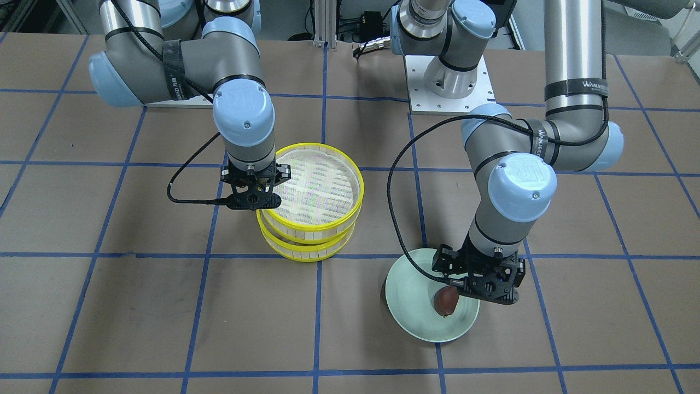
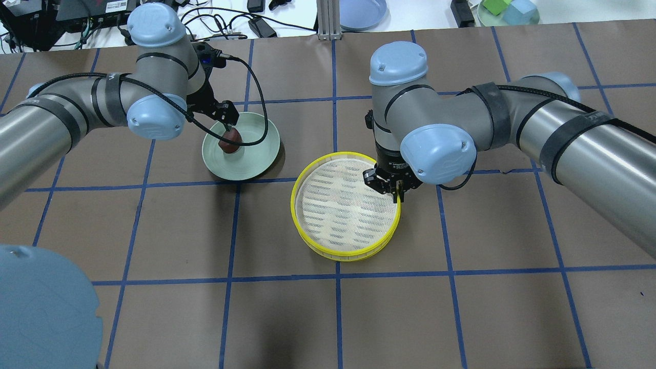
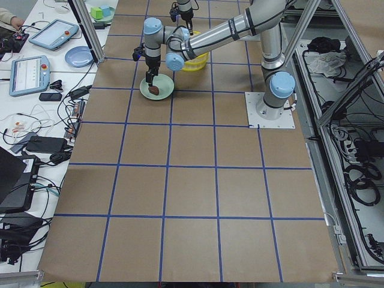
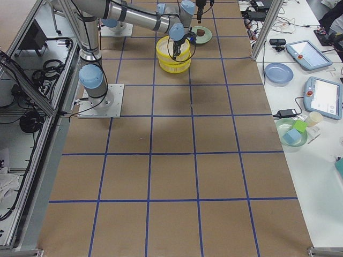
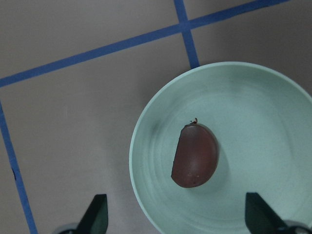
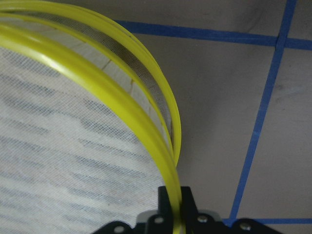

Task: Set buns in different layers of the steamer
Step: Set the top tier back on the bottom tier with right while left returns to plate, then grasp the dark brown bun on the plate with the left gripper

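Observation:
The dark reddish-brown bun (image 5: 196, 156) lies on the pale green plate (image 5: 253, 107). My left gripper (image 5: 178, 219) hangs open just above the bun, which is not yet between its fingers, also in the overhead view (image 2: 229, 134). The two steamer trays are stacked. My right gripper (image 2: 397, 192) is shut on the yellow rim of the upper tray (image 2: 346, 202), which sits slightly offset over the lower tray (image 1: 306, 249). The upper tray's mesh floor is bare. The cream-white bun is out of view. The lower tray's inside is hidden.
The table is brown paper with a blue tape grid. The left arm's base plate (image 1: 448, 82) stands behind the plate. A blue dish (image 2: 361, 13) and a green dish with blocks (image 2: 507, 10) sit beyond the table's far edge, among cables.

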